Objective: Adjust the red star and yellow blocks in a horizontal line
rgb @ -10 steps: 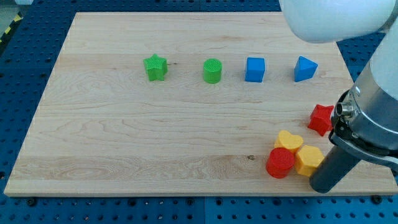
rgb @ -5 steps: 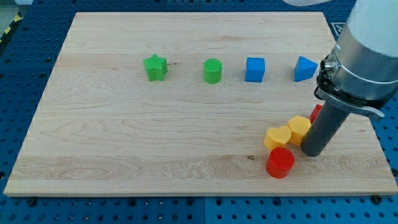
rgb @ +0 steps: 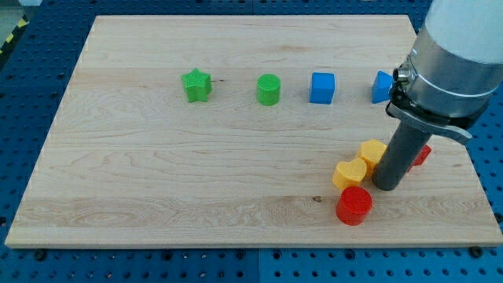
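My tip rests on the wooden surface at the view's lower right, just right of the yellow heart and the other yellow block. The red star peeks out behind the rod. No claw; no legible writing.

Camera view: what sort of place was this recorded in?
Most likely a robotics lab bench set up for block-pushing trials. A pale wooden board lies on a blue perforated mounting table; small printed-looking blocks such as the green star and blue cube sit on it, and my tip rests beside the yellow blocks.
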### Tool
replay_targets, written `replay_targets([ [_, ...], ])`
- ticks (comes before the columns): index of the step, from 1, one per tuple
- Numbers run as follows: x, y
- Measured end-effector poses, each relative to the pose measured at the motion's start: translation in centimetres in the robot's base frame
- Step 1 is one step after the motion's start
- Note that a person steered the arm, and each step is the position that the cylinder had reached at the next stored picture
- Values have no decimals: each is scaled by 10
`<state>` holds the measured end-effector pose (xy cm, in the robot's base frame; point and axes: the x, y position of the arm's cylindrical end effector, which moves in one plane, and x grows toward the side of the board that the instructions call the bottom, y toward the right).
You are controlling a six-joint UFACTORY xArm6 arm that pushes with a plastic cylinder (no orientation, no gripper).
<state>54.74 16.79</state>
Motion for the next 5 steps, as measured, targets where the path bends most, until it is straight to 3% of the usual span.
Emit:
replay_targets([
  [3,-8,0],
  [5,15,0],
])
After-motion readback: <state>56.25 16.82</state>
